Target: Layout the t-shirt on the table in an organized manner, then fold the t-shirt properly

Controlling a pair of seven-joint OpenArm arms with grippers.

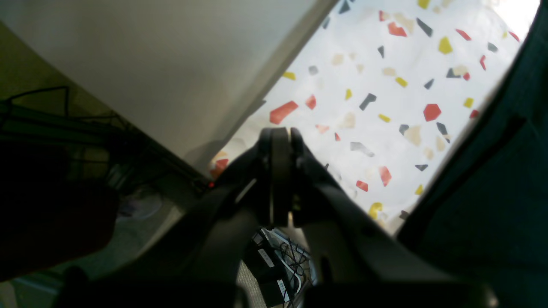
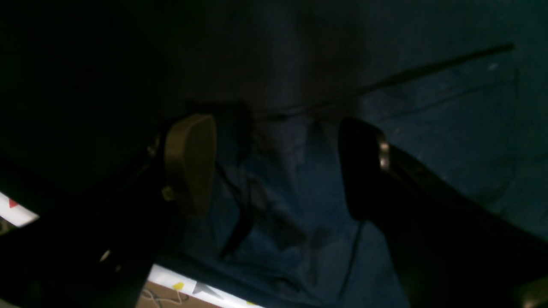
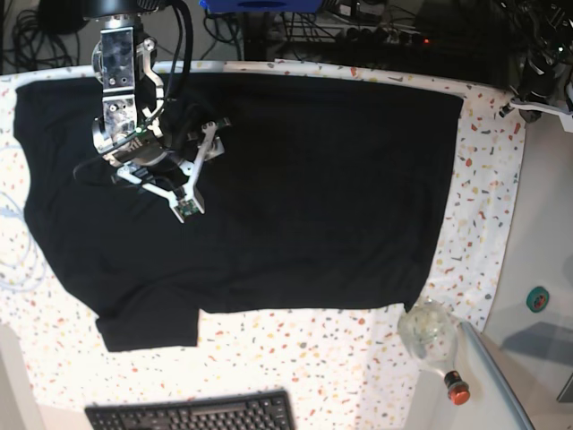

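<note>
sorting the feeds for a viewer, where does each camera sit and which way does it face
left wrist: rides the left arm, looking past the shut left gripper at the table edge and the t-shirt border.
right wrist: rides the right arm, looking down between the open right gripper at the t-shirt.
base: overhead, facing down on the table, the t-shirt, a keyboard and the right gripper.
shared: t-shirt and table appear in all three.

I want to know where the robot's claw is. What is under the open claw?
Under the open right gripper you can see only the black t-shirt. The speckled table lies beneath the shirt, but there the cloth covers it.
</note>
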